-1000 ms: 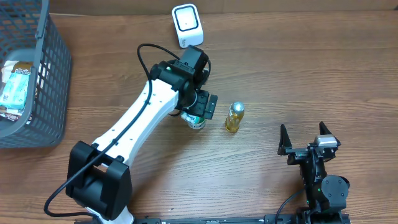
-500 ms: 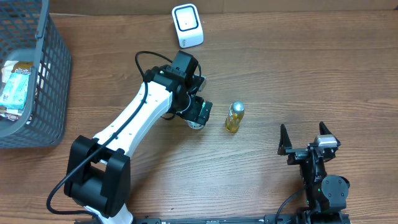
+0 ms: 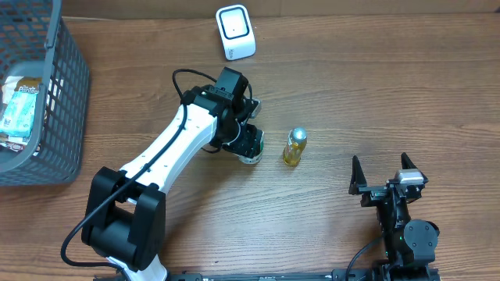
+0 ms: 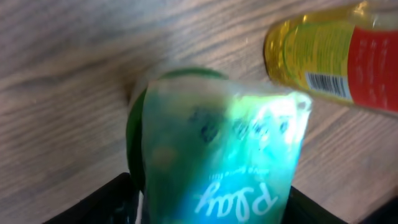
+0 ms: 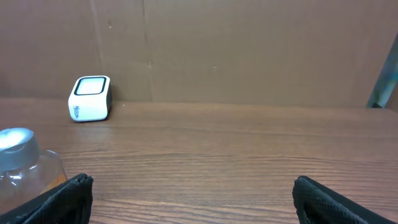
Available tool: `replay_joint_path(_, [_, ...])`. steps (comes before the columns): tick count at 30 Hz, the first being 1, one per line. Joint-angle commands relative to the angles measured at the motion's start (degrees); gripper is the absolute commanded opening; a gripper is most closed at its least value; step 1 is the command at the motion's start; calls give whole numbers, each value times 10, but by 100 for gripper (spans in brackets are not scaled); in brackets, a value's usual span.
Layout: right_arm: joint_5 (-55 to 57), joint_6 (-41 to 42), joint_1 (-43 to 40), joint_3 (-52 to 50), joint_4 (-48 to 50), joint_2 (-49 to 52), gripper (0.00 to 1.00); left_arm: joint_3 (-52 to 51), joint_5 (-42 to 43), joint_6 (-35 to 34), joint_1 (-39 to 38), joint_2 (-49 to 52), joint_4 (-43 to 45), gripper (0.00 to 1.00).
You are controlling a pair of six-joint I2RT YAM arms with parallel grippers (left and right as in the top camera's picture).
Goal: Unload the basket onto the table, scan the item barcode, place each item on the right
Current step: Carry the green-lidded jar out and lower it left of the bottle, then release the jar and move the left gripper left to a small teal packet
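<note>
**A:** Well, from above, where's the thing to be scanned?

**B:** The green item is mid-bench, right under the left tool. A yellow bottle stands just beside it on the right. The scanner sits at the far edge of the bench, almost straight beyond the tool. A basket is off at the left edge.

**A:** So which arm is nearer?

**B:** The left one, easily. The right tool is parked near the front right corner, well away from both the item and the scanner.

**A:** And from the left wrist?

**B:** The green item fills that view, blurred, between the two dark fingers. Its round dark end seems to rest on the wood, so I'd judge its long axis runs in line with the tool. The fingers flank it, but I can't tell whether they're gripping it. I see no code on it. The only barcode showing is on the yellow bottle, which lies up and to the right.

**A:** And the right wrist?

**B:** The right tool has its jaws spread wide with nothing between them. It looks across to the scanner at far left. The yellow bottle's cap just shows at the left edge.

**A:** So what does the next move depend on?

**B:** On carrying the item away from the robot toward the scanner, I'd say, with its code turned to face the scanner's window.
</note>
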Motion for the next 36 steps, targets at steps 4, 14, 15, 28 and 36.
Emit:
replay_joint_path(4, [-3,0,0,-6,3,-1,100,-4,11,10,7,5,-13,66])
replay_joint_path(14, [-3,0,0,-6,3,-1,100,20,11,11,12,0,-10,45])
replay_joint_path(15, [-3,0,0,-6,3,-1,100,25,11,11,12,-2,-11,45])
replay_joint_path(28, [-3,0,0,-6,3,-1,100,58,-62,9,37,-11,-75,42])
replay_joint_path(36, [-3,0,0,-6,3,-1,100,58,-141,-41,76,-11,-95,44])
